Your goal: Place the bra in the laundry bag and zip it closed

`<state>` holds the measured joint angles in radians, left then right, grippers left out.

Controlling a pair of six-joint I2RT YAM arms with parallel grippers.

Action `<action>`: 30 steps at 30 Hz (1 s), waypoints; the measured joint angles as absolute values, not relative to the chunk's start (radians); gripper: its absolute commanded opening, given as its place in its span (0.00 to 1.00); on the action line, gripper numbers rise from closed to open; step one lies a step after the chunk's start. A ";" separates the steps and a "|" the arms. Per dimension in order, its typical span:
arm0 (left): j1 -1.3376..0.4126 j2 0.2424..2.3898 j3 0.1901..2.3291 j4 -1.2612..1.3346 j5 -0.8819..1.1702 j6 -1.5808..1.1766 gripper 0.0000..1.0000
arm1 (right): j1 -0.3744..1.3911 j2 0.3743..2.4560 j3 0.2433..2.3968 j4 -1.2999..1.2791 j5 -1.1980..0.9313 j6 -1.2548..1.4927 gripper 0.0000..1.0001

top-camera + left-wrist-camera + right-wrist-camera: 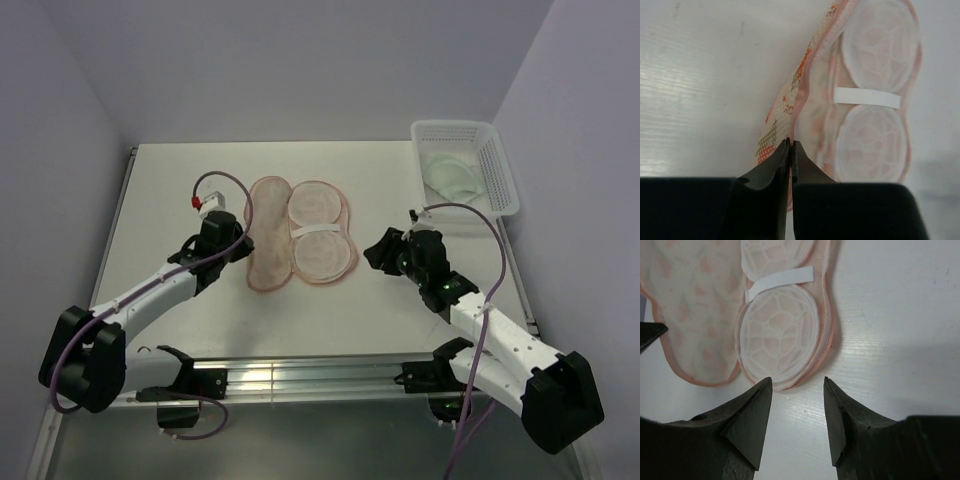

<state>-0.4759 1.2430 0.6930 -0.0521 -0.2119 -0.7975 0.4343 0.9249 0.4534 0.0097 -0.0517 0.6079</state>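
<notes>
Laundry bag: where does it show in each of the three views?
Top external: laundry bag lies open at mid-table.
Left wrist: laundry bag upper right, rim apparently pinched in the left claw.
Right wrist: laundry bag upper left, beyond the open right claw.
Shared landmark: the white strap across its inside.

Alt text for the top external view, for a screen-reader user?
An open laundry bag lies on the table, white cups up, between two robot arms: the left gripper holding up its left edge, the right gripper just off its right edge. A pale green bra sits in a white basket at the far right corner.
</notes>
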 measured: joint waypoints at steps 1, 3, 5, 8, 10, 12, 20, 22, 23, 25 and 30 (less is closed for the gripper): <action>-0.467 1.243 0.682 -0.058 -0.217 -0.797 0.20 | 0.434 0.924 0.454 0.013 -0.049 0.609 0.52; -0.453 1.242 0.665 -0.065 -0.230 -0.789 0.51 | 0.434 0.921 0.461 0.013 -0.042 0.607 0.51; -0.450 1.238 0.658 -0.066 -0.233 -0.791 0.69 | 0.434 0.920 0.482 0.007 -0.032 0.602 0.44; -0.450 1.206 0.657 -0.067 -0.232 -0.786 0.79 | 0.431 0.925 0.533 0.001 0.002 0.590 0.42; -0.450 1.166 0.661 -0.075 -0.230 -0.779 0.79 | 0.421 0.941 0.579 -0.004 0.022 0.575 0.35; -0.450 1.118 0.680 -0.099 -0.224 -0.766 0.79 | 0.390 0.970 0.632 -0.010 0.040 0.559 0.35; -0.450 0.952 0.830 -0.165 -0.123 -0.697 0.77 | 0.113 1.219 0.870 -0.020 0.122 0.513 0.33; -0.450 0.933 0.847 -0.179 -0.105 -0.678 0.77 | 0.071 1.325 0.939 -0.023 0.163 0.497 0.33; -0.450 0.929 0.849 -0.187 -0.097 -0.670 0.77 | 0.058 1.376 0.971 -0.027 0.180 0.488 0.33; -0.450 0.933 0.851 -0.212 -0.083 -0.654 0.73 | 0.036 1.472 1.037 -0.044 0.204 0.472 0.33; -0.450 1.035 0.868 -0.202 -0.045 -0.660 0.63 | -0.005 1.609 1.111 -0.053 0.205 0.426 0.26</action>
<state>-0.4503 1.0348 0.8680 -0.2016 -0.0448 -0.6601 -0.0048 1.6089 1.1107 -0.0532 0.2054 0.4259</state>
